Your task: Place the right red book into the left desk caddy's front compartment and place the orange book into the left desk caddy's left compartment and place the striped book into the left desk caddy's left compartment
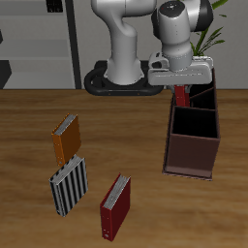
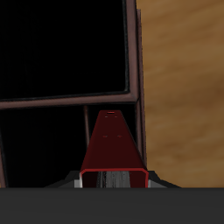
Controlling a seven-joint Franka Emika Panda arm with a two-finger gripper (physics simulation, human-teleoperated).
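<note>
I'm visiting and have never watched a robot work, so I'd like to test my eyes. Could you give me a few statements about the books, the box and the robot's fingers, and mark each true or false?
1. The gripper holds a red book over the dark reddish-brown caddy. True.
2. The orange book is already inside the caddy. False: it lies on the table, away from the caddy.
3. The striped book lies between the orange book and another red book on the table. True.
4. The compartment of the caddy nearest the table's front edge is full of books. False: it looks empty.
5. The held book lies flat. False: it hangs upright, end down.
</note>
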